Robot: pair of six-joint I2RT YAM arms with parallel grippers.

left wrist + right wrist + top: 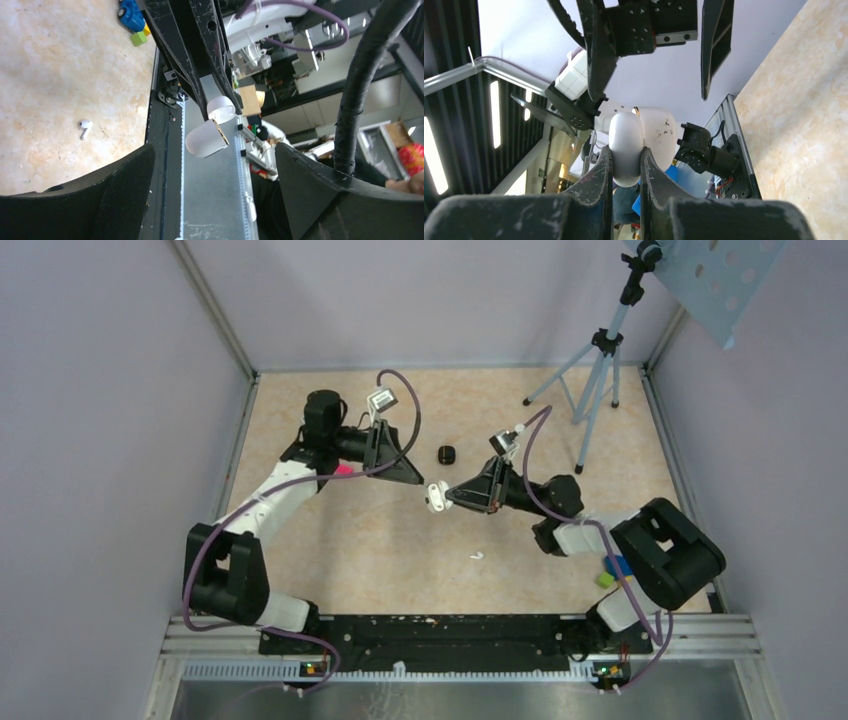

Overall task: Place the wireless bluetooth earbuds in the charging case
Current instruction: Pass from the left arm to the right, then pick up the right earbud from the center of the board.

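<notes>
The right gripper (626, 152) is pinching the white case (625, 127) between its fingertips. Its jaws are pressing tight on one rounded half, while the other half is standing hinged open beside them. It is holding the case up off the table (380, 560), over the middle, between the two arms.

The left gripper (212, 150) is facing the case head-on with its fingers (125, 190) spread wide, and it is gripping nothing. From the left wrist, the case is hanging in the gap ahead of those fingers, apart from both. From the right wrist, the two left fingers are standing well apart just beyond the case. Whether anything is sitting inside the case, I cannot tell.

A white earbud (477, 555) is lying loose on the table, on the near side of the case and well apart from both grippers. A small black item (447, 454) is resting on the table on the far side of the case, touched by nothing.

A pink block (343, 469) is showing beside the left arm. A blue block (617, 564) and a green block (604, 580) are lying by the right arm's base. A tripod (598, 370) is standing at the far right corner.
</notes>
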